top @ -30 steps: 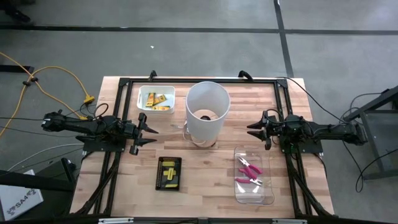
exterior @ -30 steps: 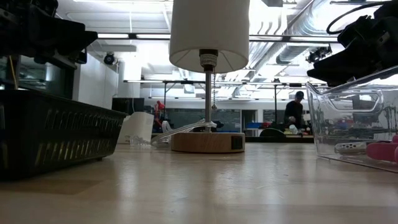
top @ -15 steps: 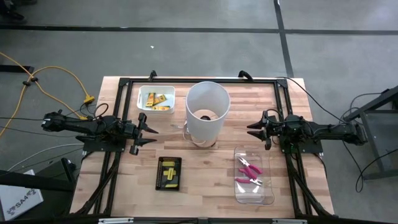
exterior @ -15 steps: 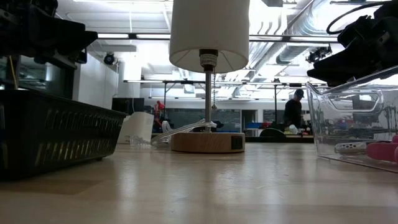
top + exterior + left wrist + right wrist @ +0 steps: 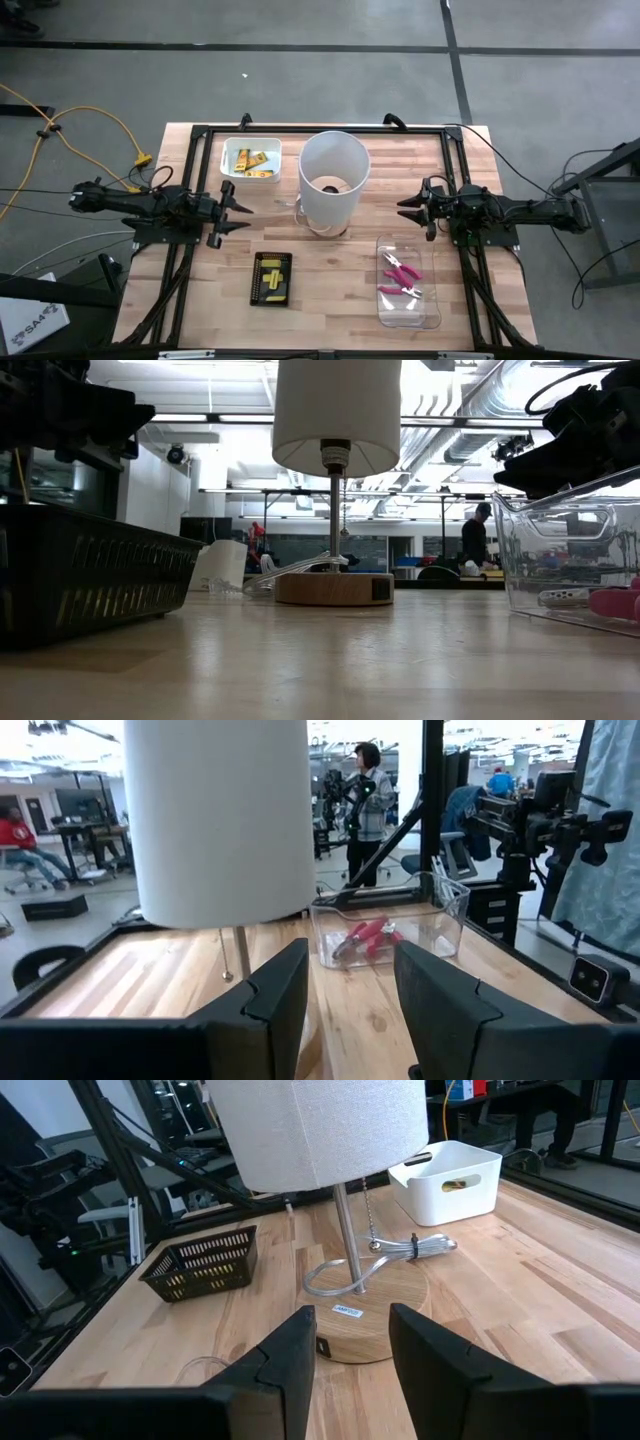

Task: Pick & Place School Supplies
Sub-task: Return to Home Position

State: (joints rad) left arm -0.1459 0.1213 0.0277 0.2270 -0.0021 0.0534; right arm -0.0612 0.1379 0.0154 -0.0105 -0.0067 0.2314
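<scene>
Tabletop of pale wood (image 5: 330, 300) holds a black mesh bin (image 5: 271, 277) at seven o'clock; left gripper (image 5: 243, 212) and right gripper (image 5: 402, 212) stay agape, empty, while a distant person (image 5: 478, 535) has drifted right.

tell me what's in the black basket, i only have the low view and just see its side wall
Observer: From above, the black basket holds yellow erasers.
Operator: any yellow ones outside it
Observer: Yes, a few yellow pieces lie in the white bin, near the table's far edge on the left arm's side.
Operator: are the grippers carrying anything
Observer: No. The left gripper and the right gripper are both open and empty, one on each side of the lamp.
</scene>
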